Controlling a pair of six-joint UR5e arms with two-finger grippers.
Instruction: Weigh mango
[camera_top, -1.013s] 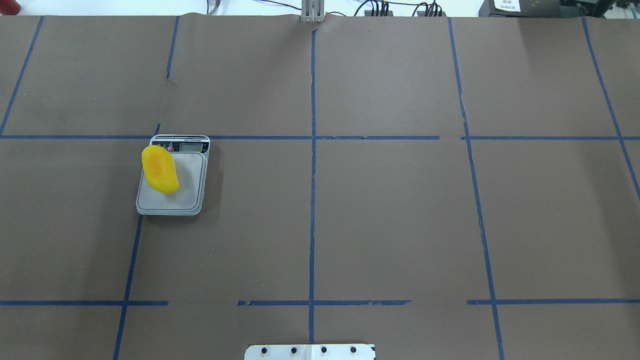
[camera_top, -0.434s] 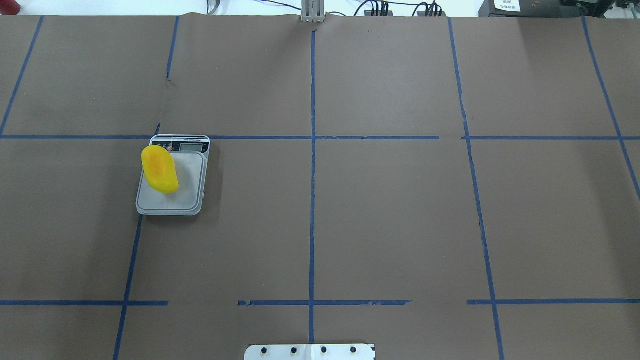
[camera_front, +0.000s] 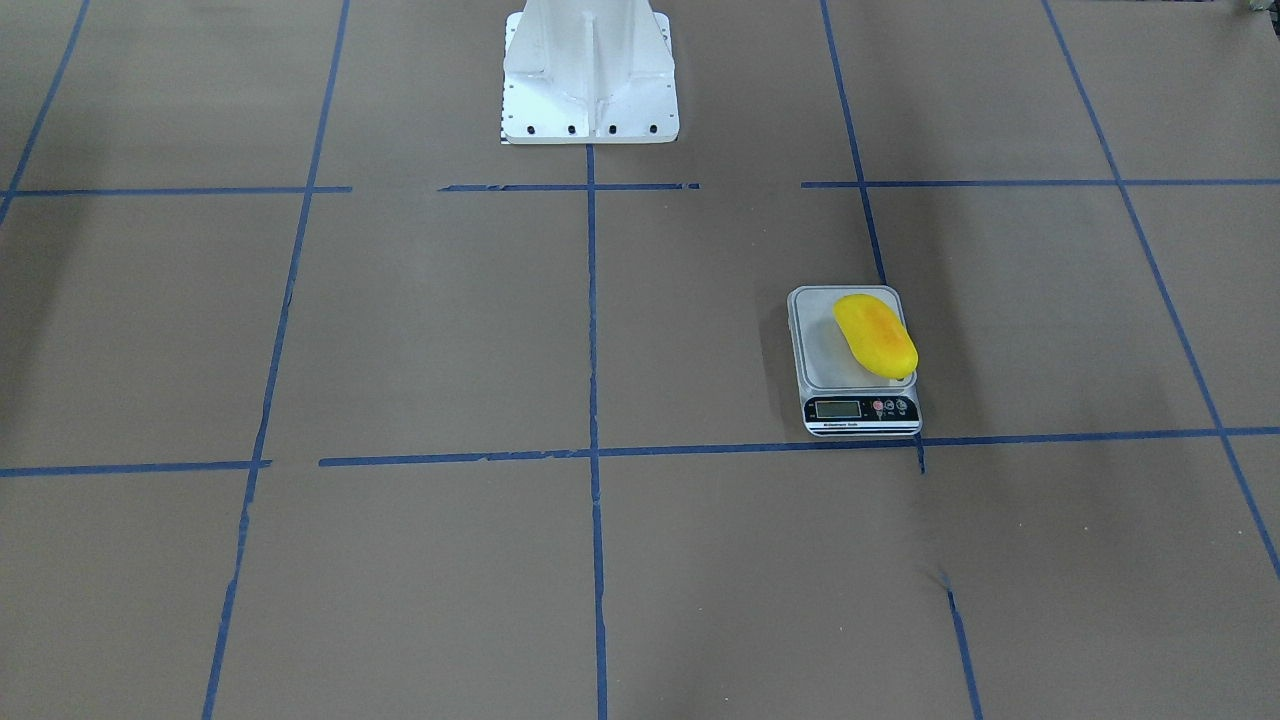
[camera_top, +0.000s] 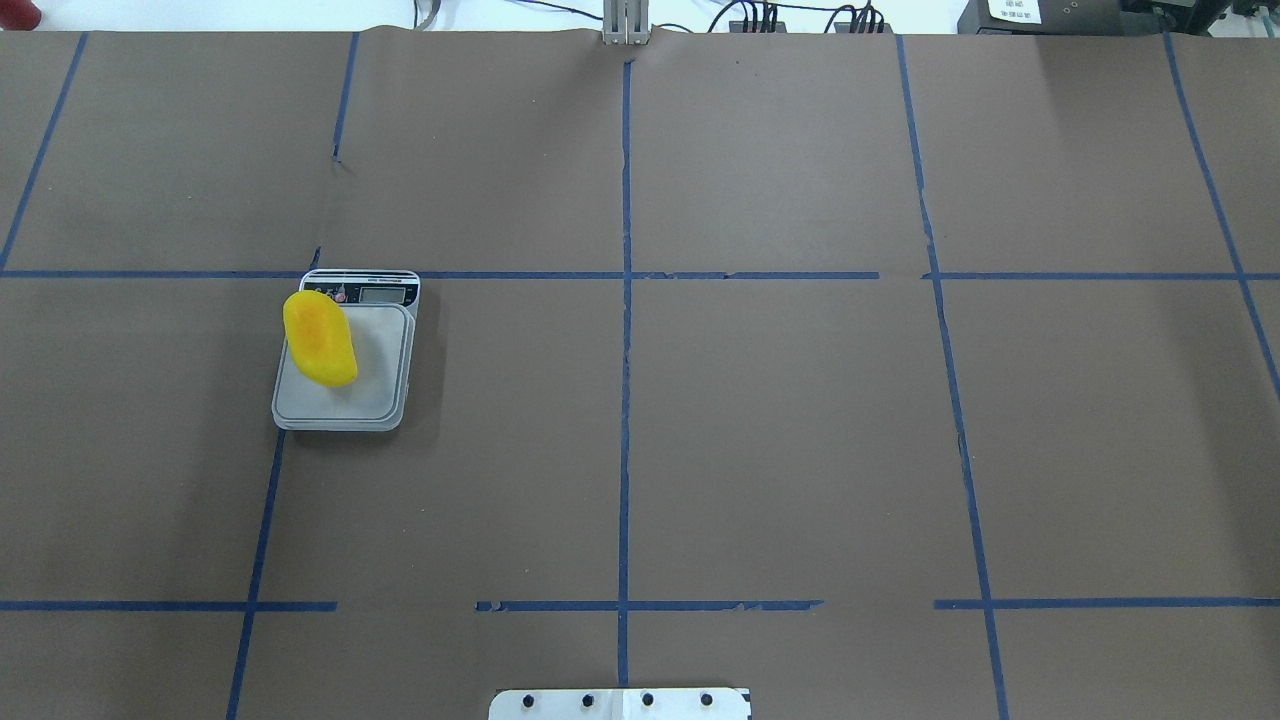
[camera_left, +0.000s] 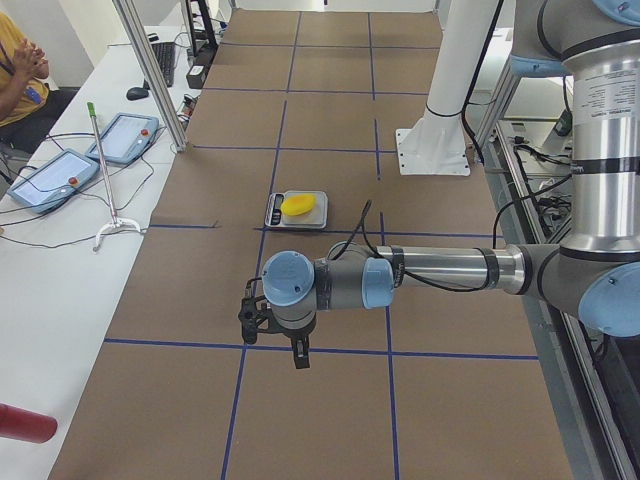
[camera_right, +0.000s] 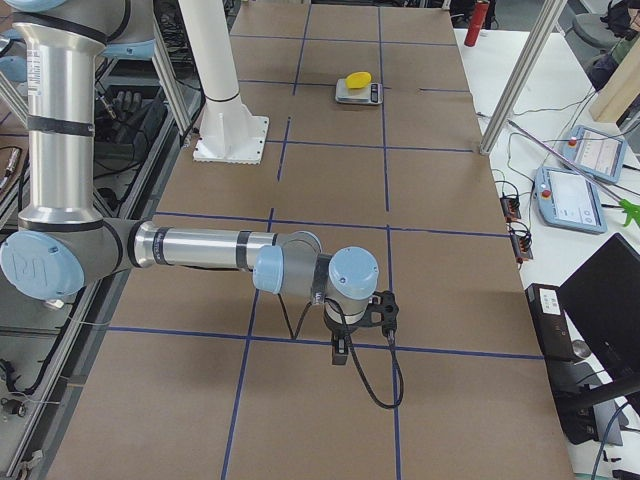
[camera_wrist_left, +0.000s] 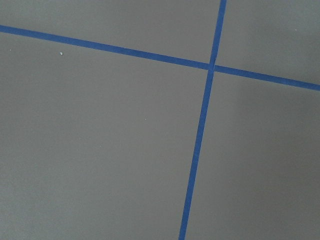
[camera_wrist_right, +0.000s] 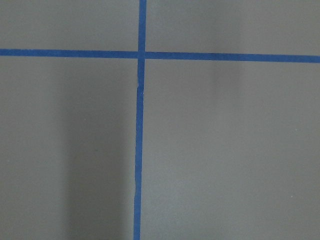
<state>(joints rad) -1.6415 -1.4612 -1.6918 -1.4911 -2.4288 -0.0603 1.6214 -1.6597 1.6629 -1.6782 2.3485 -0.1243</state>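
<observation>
The bright yellow mango lies on the platform of a small grey digital scale, toward its left edge, with one end next to the display. It also shows in the front view on the scale. My left gripper hangs over bare table well away from the scale, seen only in the left side view; I cannot tell whether it is open. My right gripper hangs over the far end of the table, seen only in the right side view; I cannot tell its state. Both wrist views show only brown table with blue tape.
The white support post stands at the table's middle edge. Blue tape lines grid the brown table. A side bench holds tablets, and a metal post stands at the table's edge.
</observation>
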